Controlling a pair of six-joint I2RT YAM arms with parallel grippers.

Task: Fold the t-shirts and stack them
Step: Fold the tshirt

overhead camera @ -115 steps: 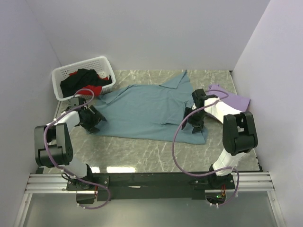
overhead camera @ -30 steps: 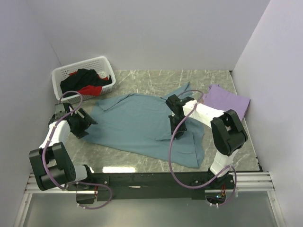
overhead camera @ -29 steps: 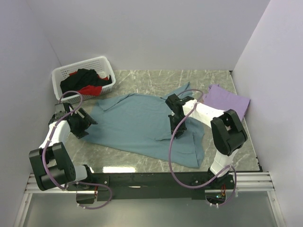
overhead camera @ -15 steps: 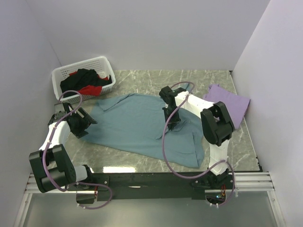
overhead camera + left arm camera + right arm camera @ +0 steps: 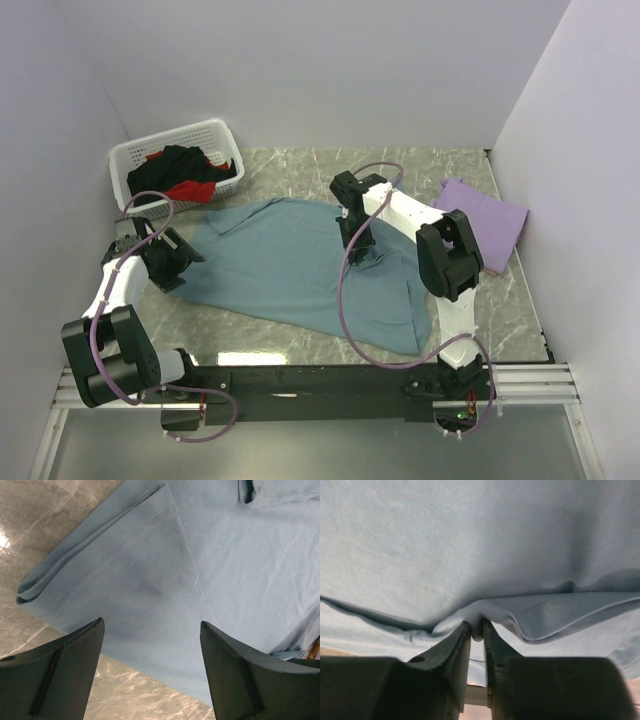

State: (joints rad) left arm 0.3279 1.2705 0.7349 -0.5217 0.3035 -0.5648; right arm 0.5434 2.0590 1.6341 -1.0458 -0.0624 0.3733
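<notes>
A large teal-blue t-shirt lies spread over the middle of the marble table. My right gripper is shut on a pinched fold of it near its upper right part, and the cloth fills the right wrist view. At the shirt's left end my left gripper stands open over a sleeve, nothing between its fingers. A folded lavender t-shirt rests at the right. Black and red t-shirts lie in the basket.
The white slotted basket stands at the back left corner. Purple walls close in the table on the left, back and right. Bare marble shows along the front edge, in front of the arm bases.
My right gripper has moved to the left and back and shut on a fold of the shirt. The left arm has risen and shifted a little, open.
</notes>
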